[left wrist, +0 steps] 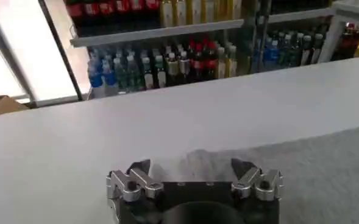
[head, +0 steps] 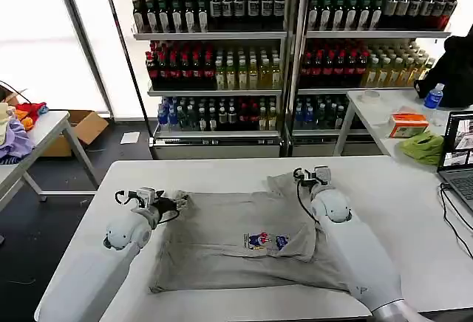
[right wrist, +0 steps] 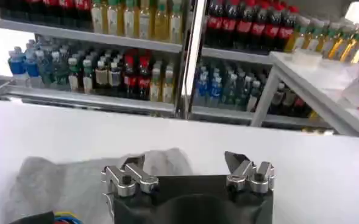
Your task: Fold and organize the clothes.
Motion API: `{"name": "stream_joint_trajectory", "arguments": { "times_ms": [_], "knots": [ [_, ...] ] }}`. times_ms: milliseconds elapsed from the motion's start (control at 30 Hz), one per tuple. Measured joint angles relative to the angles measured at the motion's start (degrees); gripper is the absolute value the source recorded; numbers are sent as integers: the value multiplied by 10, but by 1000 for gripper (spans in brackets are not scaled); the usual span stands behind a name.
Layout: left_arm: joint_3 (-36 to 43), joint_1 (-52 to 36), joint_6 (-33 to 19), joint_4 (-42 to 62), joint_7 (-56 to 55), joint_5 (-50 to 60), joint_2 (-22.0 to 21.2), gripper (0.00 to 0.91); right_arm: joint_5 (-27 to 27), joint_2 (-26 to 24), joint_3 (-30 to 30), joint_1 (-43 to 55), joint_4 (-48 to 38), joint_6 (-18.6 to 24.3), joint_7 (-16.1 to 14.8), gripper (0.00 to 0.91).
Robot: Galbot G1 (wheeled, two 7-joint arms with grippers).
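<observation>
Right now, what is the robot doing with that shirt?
The robot is folding a grey T-shirt spread on the white table. Its left hand is at the shirt's left sleeve and its right hand is at the right sleeve, both open with cloth between the fingers. The shirt lies mostly flat with its little colourful print facing up, so no fold is finished yet.
</observation>
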Motion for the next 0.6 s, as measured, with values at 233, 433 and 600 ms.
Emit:
{"name": "stream_joint_trajectory", "arguments": {
  "times_ms": [233,433,600],
  "knots": [
    [1,5,0,-6,0,1,-1,10,-4,5,11,-19,0,8,-1,0],
    [1,7,0,-7,2,2,0,10,-8,8,16,-31,2,10,3,0],
    [1,10,0,-11,3,2,2,10,-12,13,20,-41,4,15,3,0]
  ]
}}
